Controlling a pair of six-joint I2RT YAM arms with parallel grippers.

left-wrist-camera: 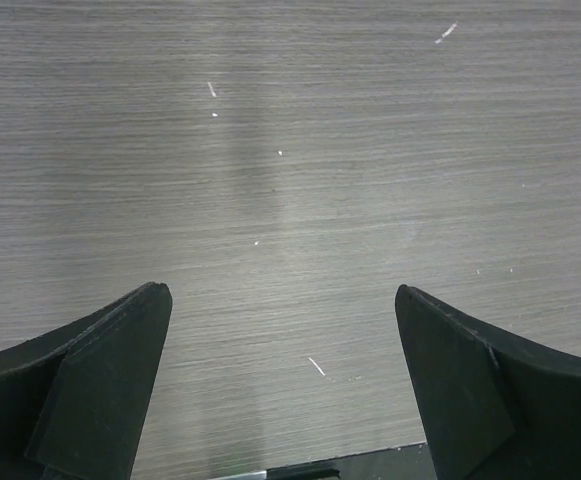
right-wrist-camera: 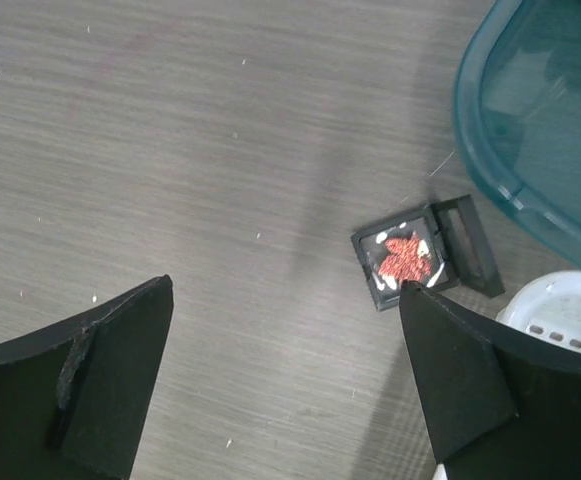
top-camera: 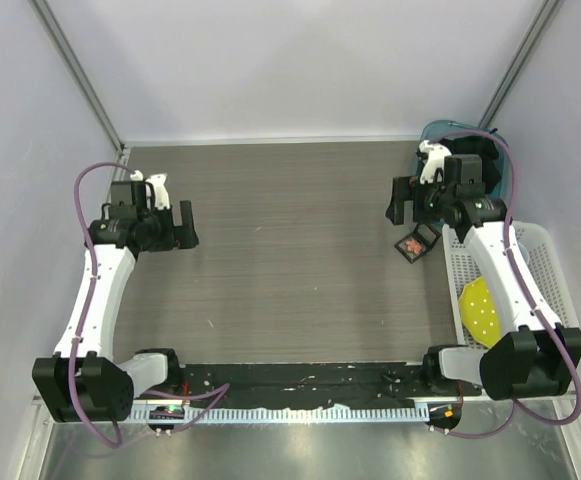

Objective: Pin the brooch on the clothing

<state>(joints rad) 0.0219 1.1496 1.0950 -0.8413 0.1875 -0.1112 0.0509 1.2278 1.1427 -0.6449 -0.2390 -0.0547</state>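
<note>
Pick-up step, not begun: left claw (left-wrist-camera: 282, 390) and right claw (right-wrist-camera: 285, 385) both gape empty; brooch (right-wrist-camera: 403, 259) sits in box (right-wrist-camera: 367, 268) just ahead-right of right claw, shirt in teal tub; I judge next needs a fine pinch.

Top view high over table (top-camera: 290, 260), wrist views close, facing down

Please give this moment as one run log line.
left gripper: open, empty | right gripper: open, empty | brooch: in open black box on table | T-shirt: in teal tub

2 arms (top-camera: 95, 290) (top-camera: 500, 270), 1 brooch (right-wrist-camera: 405, 260), 1 blk box (right-wrist-camera: 473, 243), 1 teal tub (right-wrist-camera: 530, 110), 1 wht basket (top-camera: 545, 270).
</note>
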